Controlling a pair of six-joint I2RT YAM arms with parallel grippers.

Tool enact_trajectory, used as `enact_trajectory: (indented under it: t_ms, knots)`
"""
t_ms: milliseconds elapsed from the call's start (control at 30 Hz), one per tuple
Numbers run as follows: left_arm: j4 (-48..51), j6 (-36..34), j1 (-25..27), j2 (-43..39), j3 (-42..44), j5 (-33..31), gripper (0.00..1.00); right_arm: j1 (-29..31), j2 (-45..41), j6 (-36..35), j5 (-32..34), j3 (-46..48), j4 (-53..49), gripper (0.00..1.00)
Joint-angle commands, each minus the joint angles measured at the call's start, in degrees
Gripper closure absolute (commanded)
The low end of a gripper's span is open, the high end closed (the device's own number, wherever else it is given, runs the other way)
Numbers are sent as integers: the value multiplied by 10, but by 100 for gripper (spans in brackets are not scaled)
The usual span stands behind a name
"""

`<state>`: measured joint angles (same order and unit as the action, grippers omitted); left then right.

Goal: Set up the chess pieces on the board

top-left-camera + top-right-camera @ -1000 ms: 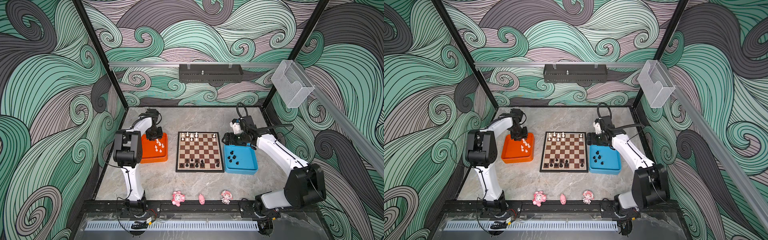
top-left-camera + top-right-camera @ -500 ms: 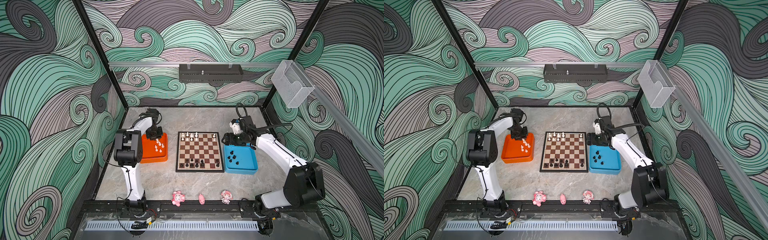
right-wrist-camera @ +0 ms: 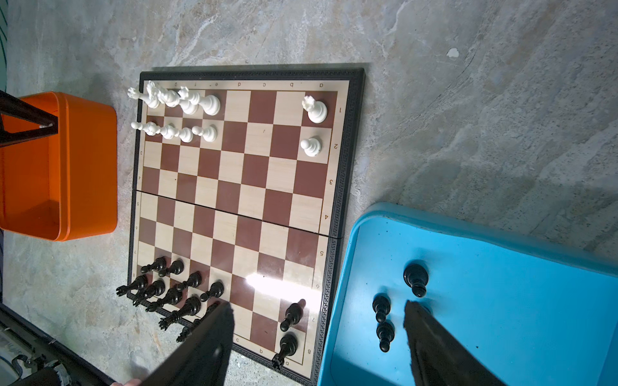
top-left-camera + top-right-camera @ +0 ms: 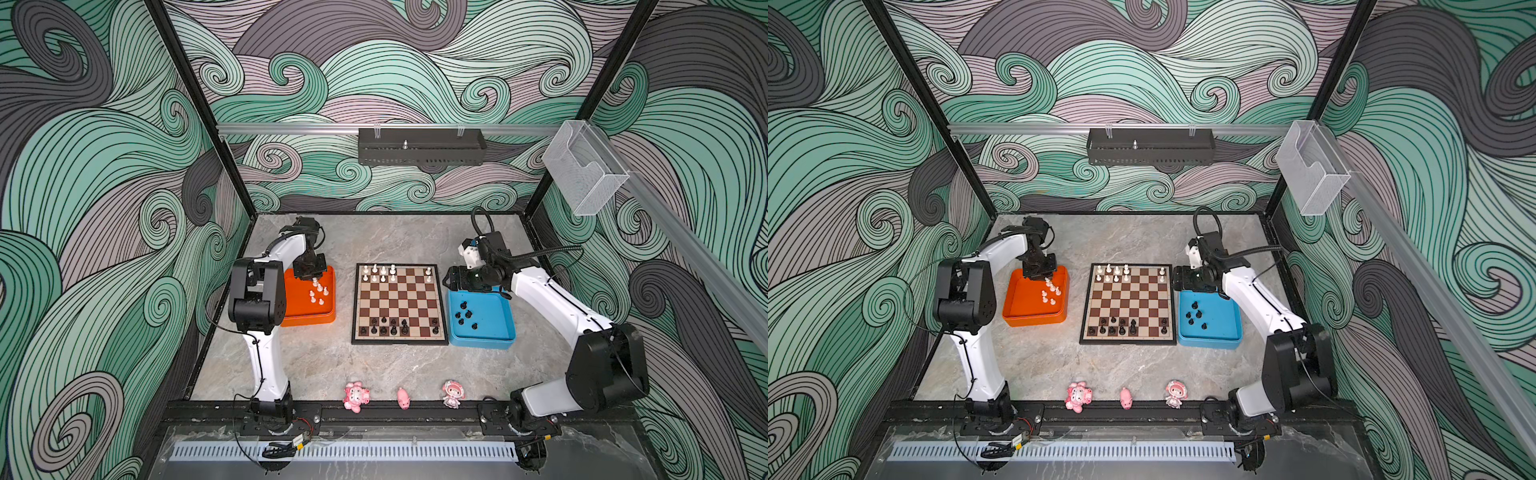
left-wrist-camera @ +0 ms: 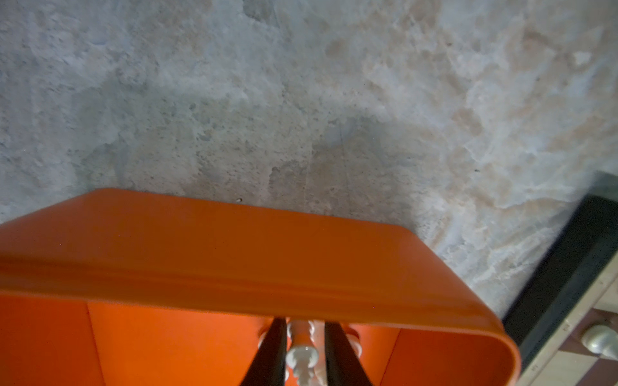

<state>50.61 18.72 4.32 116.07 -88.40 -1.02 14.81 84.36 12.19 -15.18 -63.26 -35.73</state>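
Note:
The board (image 4: pixel 399 301) (image 4: pixel 1129 299) (image 3: pixel 234 187) lies mid-table. White chess pieces (image 4: pixel 380 272) stand on its far rows and black ones (image 4: pixel 388 328) on its near rows. More white pieces (image 4: pixel 318 293) lie in the orange tray (image 4: pixel 307 318), more black ones (image 4: pixel 465 316) in the blue tray (image 4: pixel 482 338). My left gripper (image 4: pixel 309 276) (image 5: pixel 302 334) reaches down into the orange tray's far end. Its fingers (image 5: pixel 271 354) stand close on either side of a white piece (image 5: pixel 301 359); contact is unclear. My right gripper (image 4: pixel 451 279) (image 3: pixel 317 334) hovers open and empty over the blue tray's far end, beside the board.
Three pink figurines (image 4: pixel 356 395) (image 4: pixel 403 399) (image 4: pixel 453 392) stand along the front rail. A black shelf (image 4: pixel 422 145) hangs on the back wall and a clear box (image 4: pixel 582 166) on the right post. Bare marble table (image 4: pixel 374 237) lies behind the board.
The left gripper's jaws have drawn closer together around the white piece in the orange tray. Neither arm has visibly shifted.

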Motion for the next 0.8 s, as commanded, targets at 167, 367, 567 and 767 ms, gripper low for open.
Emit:
enact_trajectory:
  t_ms: [167, 367, 567, 767]
  knots:
    - [35, -5, 5, 18, -25, -23, 78, -3, 3, -8, -4, 1, 3, 20]
    - [40, -9, 5, 17, -27, -36, 79, -3, 7, -7, -8, -2, 4, 20]
    - [39, -11, 5, 17, -32, -36, 70, -4, 9, -7, -12, -4, 3, 20]
    - [39, -11, 5, 18, -35, -36, 66, -4, 9, -6, -11, -4, 4, 20]
